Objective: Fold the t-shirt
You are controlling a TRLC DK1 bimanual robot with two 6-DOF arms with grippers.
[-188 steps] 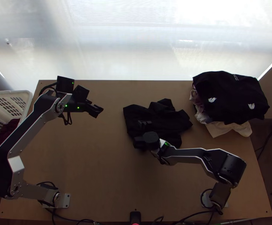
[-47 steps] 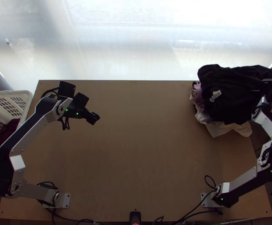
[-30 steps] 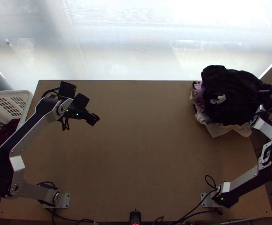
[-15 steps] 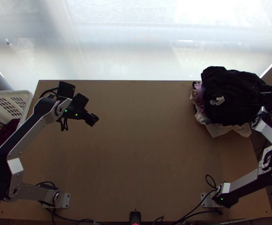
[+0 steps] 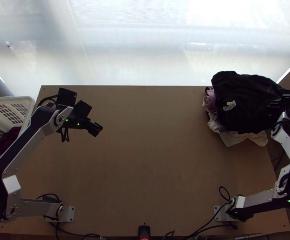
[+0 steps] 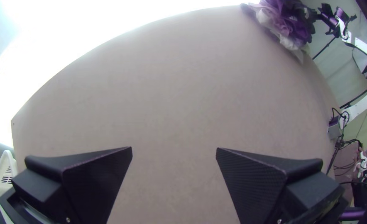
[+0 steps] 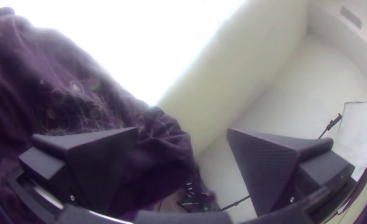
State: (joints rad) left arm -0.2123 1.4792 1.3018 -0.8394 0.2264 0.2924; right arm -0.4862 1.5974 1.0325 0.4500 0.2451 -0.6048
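In the top view my right gripper (image 5: pixel 281 101) is at the right side of a bunched black cloth (image 5: pixel 245 104), which lies on top of the pile at the table's far right corner. The right wrist view has that gripper (image 7: pixel 182 132) open, the dark cloth (image 7: pixel 158 161) beside and behind one finger. A small white patch shows on the black cloth. Over the table's far left part, my left gripper (image 5: pixel 95 129) hangs above bare wood; the left wrist view shows this gripper (image 6: pixel 174 151) open with nothing between its fingers.
Under the black cloth, pale and lilac garments (image 5: pixel 233 138) stick out at the left and near side. A white basket (image 5: pixel 9 100) with dark red cloth (image 5: pixel 3 146) stands off the table's left edge. Bare wooden table (image 5: pixel 145 160) stretches between the arms.
The black garment from mid-table now tops the pile at the right, where my right arm has swung. Lately that gripper has opened and the cloth shifted slightly; the left arm has drawn back a little.
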